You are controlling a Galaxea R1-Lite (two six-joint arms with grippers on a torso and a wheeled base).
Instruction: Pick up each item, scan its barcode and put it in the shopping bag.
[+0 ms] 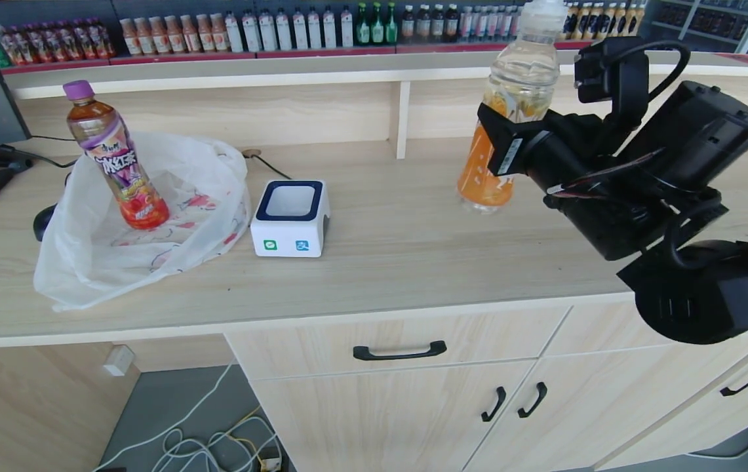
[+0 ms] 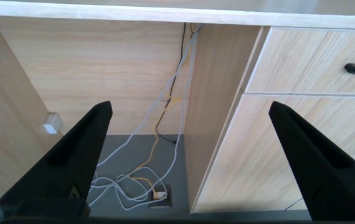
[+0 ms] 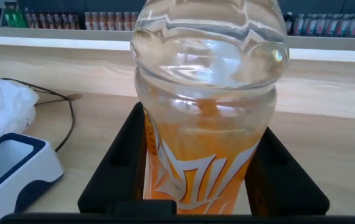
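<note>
Two bottles in play. Orange drink bottle [image 1: 511, 105] is up at the right side of the desk [image 1: 413, 242], pinched around its mid-body by the right hand [image 1: 505, 151], one finger on each side of the label. Bottle leans a bit, cap end twd the back shelf. Upper part is clear, orange label on the lower part. Can't tell if its base touches the desk. From the right wrist cam, the same bottle [image 3: 205, 124] sits snug btwn the black fingers [image 3: 118, 168], w/ the scanner [image 3: 9, 168] off to one side on the desk.

2nd bottle, red tea w/ purple cap [image 1: 118, 157], stands tilted inside the white plastic shopping bag [image 1: 85, 262] at the left of the desk. Bag mouth is open, slumped flat around it.

Scanner [image 1: 290, 219], a white box w/ dark blue rim, sits just beside the bag, btwn it and the orange bottle, well apart from the latter.

Left hand [image 2: 190, 106] is spread wide, nothing in it, low down facing the cabinet front, w/ cables [image 2: 134, 180] on the floor beyond.

Rows of bottles [image 1: 282, 29] line the shelf behind the desk.
</note>
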